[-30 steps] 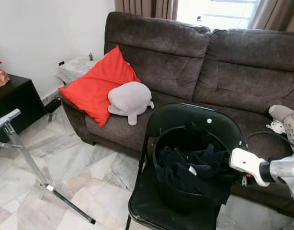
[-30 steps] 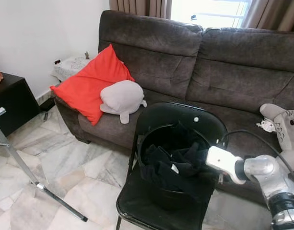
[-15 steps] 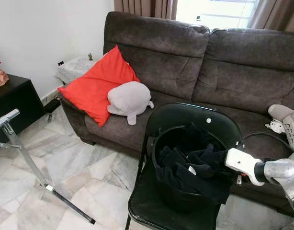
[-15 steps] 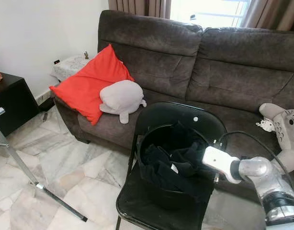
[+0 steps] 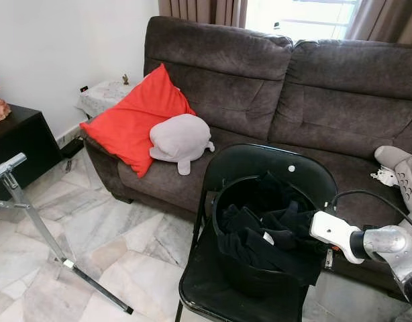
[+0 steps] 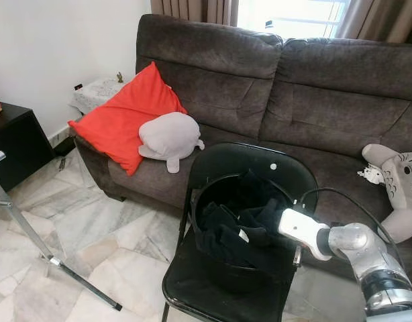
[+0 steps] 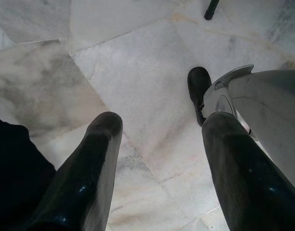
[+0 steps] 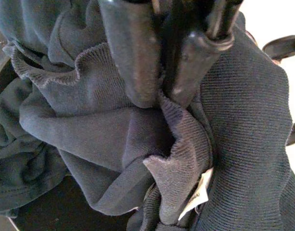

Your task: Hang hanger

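Right wrist view shows your right gripper with fingers pinching the dark clothing in the basket on the chair; no hanger visible. Left gripper hangs spread over floor.

A folding chair stands on the floor just in front of the sofa, and a bucket sits on its seat. A heap of clothes lies in the bucket, spilling over its rim on the robot's right. On the sofa's left end a cushion leans against the backrest, with a plush toy resting against it. Another plush toy lies on the sofa's right end. Left of the sofa stands a small side table, and nearer, a cabinet. A metal stand rests on the floor left of the chair.
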Available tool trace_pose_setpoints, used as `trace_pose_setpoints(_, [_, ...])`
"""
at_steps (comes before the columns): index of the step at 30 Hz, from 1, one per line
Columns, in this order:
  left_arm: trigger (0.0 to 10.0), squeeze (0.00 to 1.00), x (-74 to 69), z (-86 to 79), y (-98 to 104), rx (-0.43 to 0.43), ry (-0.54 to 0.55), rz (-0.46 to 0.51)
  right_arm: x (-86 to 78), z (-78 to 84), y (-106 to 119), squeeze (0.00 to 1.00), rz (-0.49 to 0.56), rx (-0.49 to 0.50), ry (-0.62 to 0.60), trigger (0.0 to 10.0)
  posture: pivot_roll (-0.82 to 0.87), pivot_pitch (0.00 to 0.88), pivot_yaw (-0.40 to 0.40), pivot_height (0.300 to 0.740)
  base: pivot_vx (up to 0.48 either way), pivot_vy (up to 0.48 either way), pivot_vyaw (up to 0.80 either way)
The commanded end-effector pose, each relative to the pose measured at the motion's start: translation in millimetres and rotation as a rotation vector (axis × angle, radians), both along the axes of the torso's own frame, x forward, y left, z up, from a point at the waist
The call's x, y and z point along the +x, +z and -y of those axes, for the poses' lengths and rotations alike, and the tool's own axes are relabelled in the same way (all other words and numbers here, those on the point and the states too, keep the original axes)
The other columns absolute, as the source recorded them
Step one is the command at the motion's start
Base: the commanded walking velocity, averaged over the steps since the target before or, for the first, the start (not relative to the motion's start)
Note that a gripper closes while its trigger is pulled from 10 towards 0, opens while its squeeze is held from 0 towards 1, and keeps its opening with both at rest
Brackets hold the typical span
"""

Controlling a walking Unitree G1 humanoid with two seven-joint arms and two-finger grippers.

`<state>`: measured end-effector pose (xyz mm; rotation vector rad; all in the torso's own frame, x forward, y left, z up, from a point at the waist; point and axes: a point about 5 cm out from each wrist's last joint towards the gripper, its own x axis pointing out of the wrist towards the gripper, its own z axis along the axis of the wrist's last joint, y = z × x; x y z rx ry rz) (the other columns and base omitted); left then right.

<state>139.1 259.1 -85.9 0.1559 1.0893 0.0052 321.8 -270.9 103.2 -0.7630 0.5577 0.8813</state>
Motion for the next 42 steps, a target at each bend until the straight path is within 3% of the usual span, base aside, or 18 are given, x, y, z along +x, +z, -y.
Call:
trace_pose_setpoints(1, [10.0, 0.00, -2.8, -3.2, 0.0, 0.005, 0.005, -0.006, 1.8, -3.2, 0.6, 0.00, 0.012, -0.007, 0.016, 0.0, -0.02, 0.000, 0.022, 0.740, 0.000, 0.000, 0.00])
trace_pose_setpoints(8, [10.0, 0.00, -3.4, -3.3, -0.1, 0.009, 0.000, -0.009, 7.1, -15.4, 5.8, 0.00, 0.077, 0.094, 0.022, 0.0, -0.02, 0.000, 0.022, 0.740, 0.000, 0.000, 0.00])
trace_pose_setpoints(15, [10.0, 0.00, -3.5, -3.9, 0.0, 0.015, -0.004, -0.009, 16.5, -34.1, 18.6, 0.00, 0.212, 0.224, 0.028, 0.0, -0.02, 0.000, 0.028, 0.740, 0.000, 0.000, 0.00])
trace_pose_setpoints(16, [10.0, 0.00, -3.3, -3.8, 0.0, 0.016, -0.004, -0.008, 19.6, -41.4, 24.6, 0.00, 0.261, 0.281, 0.030, 0.0, -0.02, 0.000, 0.029, 0.740, 0.000, 0.000, 0.00])
trace_pose_setpoints(28, [10.0, 0.00, -2.5, -4.1, 0.4, 0.024, -0.006, -0.005, 24.0, -73.5, 68.8, 0.00, 0.462, 0.471, 0.136, 0.0, -0.03, 0.000, 0.030, 0.740, 0.000, 0.000, 0.00])
trace_pose_setpoints(33, [10.0, 0.00, -1.9, -3.4, 0.4, 0.021, -0.007, -0.004, 9.6, -91.1, 70.3, 0.00, 0.449, 0.481, 0.230, 0.0, -0.03, 0.000, 0.027, 0.740, 0.000, 0.000, 0.00])
trace_pose_setpoints(38, [10.0, 0.00, -1.5, -3.2, 0.4, 0.020, -0.007, -0.003, 1.1, -99.6, 68.3, 0.00, 0.429, 0.505, 0.241, 0.0, -0.03, 0.000, 0.027, 0.740, 0.000, 0.000, 0.00])
trace_pose_setpoints(42, [10.0, 0.00, -1.2, -2.9, 0.4, 0.018, -0.004, -0.003, -9.0, -105.5, 49.1, 0.00, 0.347, 0.473, 0.230, 0.0, -0.03, 0.000, 0.024, 0.740, 0.000, 0.000, 0.00])
